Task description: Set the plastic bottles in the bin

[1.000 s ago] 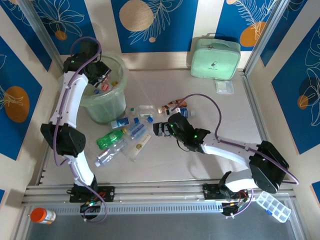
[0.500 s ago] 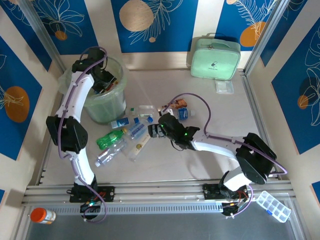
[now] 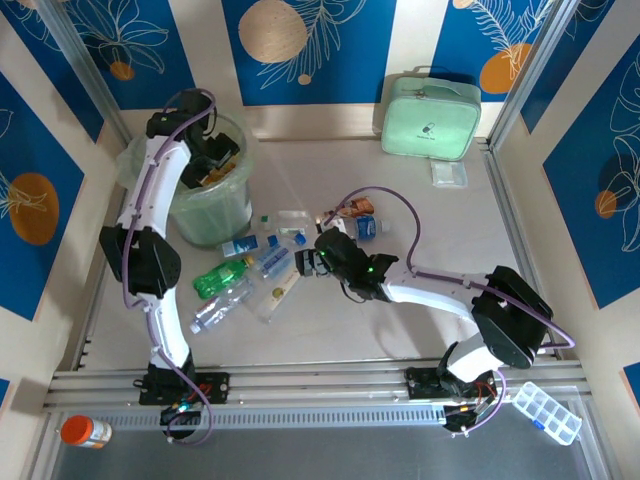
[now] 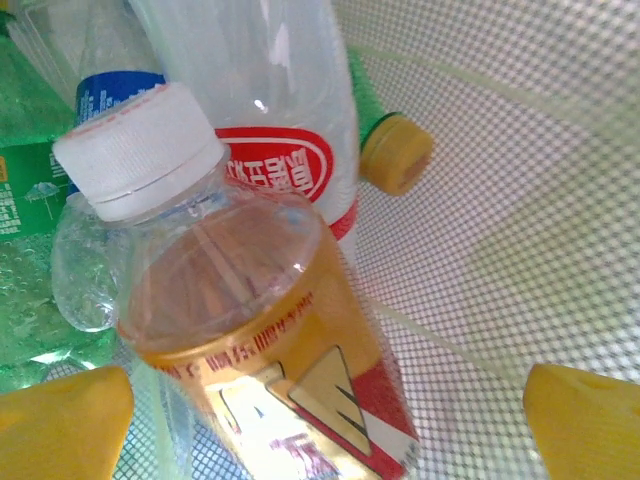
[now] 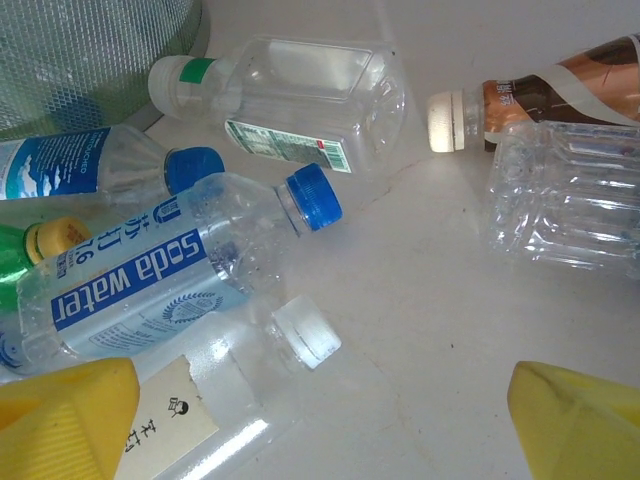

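The right gripper (image 5: 320, 425) hangs low over the counter (image 5: 430, 300), its jaws spread wide with nothing between them. Just ahead of the gap, a little to the left, lies a flat clear bottle (image 5: 303, 332) with a white cap. Its long axis slants from the left fingertip up toward the right, cap leading. The soda water bottle (image 5: 140, 280) lies alongside it on much the same slant, blue cap at the upper end. The jaws close from side to side across the wrist view, so I judge that neither bottle sits square to them and a turn of the wrist would be needed before closing. Both belong to the plastic bottles (image 3: 250, 265) strewn on the counter just beside the bin (image 3: 215, 215), and the right arm is the nearer to them. The left gripper (image 4: 320, 420), jaws likewise wide apart, is at the bin's mouth above an orange-labelled bottle (image 4: 250, 330) that lies free among others inside.
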You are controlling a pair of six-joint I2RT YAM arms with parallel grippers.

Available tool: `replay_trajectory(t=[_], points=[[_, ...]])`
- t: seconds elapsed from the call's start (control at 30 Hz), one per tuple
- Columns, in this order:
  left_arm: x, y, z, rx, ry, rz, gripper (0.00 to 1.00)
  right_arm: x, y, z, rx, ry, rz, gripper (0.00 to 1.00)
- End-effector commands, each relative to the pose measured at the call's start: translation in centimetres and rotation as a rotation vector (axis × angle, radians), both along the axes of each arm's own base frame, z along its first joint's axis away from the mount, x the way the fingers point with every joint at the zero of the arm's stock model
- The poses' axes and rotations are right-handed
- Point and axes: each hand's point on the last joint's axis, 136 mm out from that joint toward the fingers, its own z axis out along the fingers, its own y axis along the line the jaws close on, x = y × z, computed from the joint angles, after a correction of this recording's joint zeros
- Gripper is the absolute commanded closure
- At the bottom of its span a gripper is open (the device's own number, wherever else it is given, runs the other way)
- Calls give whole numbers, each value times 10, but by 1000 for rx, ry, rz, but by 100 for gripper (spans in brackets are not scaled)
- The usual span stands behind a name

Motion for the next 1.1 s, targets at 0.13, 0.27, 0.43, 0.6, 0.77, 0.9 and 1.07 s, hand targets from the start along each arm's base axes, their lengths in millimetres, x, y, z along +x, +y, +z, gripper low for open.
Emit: replay_trajectory(t=[0.13, 0.27, 0.43, 0.6, 0.77, 0.9, 1.07], points=[[-33, 10, 65, 16, -93, -10, 1, 4, 1, 18, 6, -53, -12, 5], [-50, 23, 84, 83, -124, -6, 1, 4, -2, 22, 5, -66, -22, 5], [-80, 29, 127, 247, -264, -69, 1, 5, -8, 29, 17, -88, -37, 5], [-118, 3, 141, 350, -386, -231, 1, 5, -13, 32, 30, -91, -49, 5], [-166, -32, 122, 373, -465, -401, 1, 7, -20, 35, 29, -94, -77, 5], [-201, -39, 90, 309, -459, -462, 0, 7, -27, 40, 44, -102, -90, 4], [-232, -34, 41, 318, -421, -540, 0, 7, -31, 42, 71, -91, -97, 5]])
